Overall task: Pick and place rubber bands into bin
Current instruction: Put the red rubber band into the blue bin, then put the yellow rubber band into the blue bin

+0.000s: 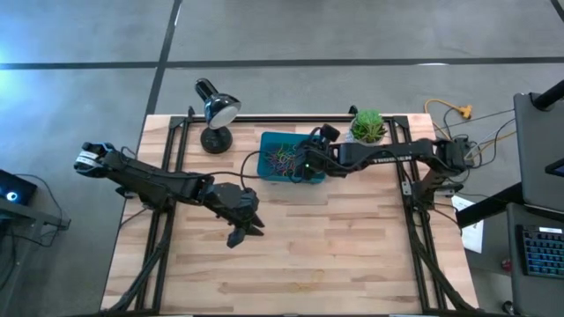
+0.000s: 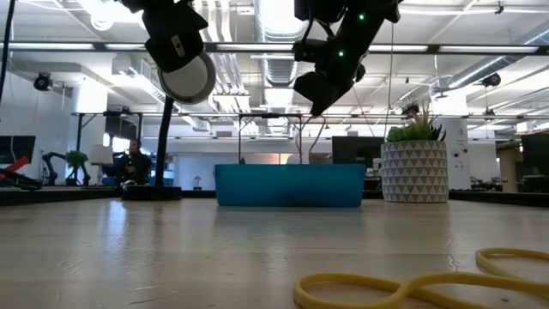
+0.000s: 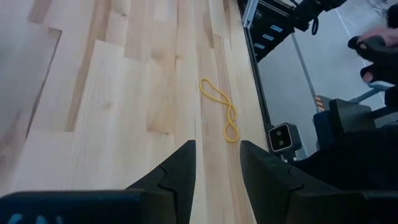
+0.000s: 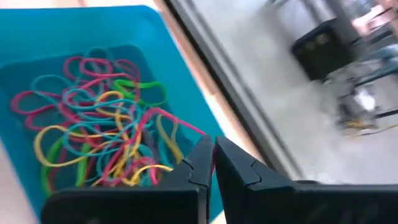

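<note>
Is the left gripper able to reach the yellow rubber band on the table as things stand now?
Probably yes. The left gripper hangs with its fingers apart, pointing toward the yellow rubber band, which lies flat on bare table ahead. Nothing stands between them, and the right gripper is away over the bin.

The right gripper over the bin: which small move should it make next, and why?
Probably open its fingers. The right gripper is shut on a pink rubber band and hangs above the bin, so the band should fall onto the pile.
</note>
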You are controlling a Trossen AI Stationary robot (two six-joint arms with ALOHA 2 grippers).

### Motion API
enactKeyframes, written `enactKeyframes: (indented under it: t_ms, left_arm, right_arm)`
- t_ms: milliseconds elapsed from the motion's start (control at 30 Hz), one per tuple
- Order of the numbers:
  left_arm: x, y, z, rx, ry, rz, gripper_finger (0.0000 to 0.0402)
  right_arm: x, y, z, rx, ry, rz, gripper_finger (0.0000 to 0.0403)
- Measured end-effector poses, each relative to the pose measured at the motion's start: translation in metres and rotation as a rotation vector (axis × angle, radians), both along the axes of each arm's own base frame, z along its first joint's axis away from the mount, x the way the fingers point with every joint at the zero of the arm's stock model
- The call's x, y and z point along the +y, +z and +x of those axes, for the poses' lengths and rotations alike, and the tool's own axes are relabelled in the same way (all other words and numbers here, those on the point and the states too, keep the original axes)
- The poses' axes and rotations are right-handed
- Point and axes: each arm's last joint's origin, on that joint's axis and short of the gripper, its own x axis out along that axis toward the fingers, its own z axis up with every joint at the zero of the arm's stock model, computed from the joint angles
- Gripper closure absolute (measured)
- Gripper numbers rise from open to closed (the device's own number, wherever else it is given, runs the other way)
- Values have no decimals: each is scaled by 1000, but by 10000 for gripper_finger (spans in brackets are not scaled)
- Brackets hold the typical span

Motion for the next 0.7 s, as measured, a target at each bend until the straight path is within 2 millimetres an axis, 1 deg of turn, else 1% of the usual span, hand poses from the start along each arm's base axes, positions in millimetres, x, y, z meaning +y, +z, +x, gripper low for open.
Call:
enactKeyframes:
  t_ms: [100,200,533,700]
  left_arm:
    - [0,1,1,-16,5,-1,292]
    - [0,2,1,-23,11,2,292]
    - [0,1,1,-23,20,7,292]
    - [1,-1,1,-25,29,12,292]
  right_arm:
    - [-6,-2,0,-11,27,81,391]
    - [-12,-3,-1,-21,46,147,374]
    - [-18,-3,-1,-43,23,177,272]
    - [-17,-3,-1,-41,30,176,238]
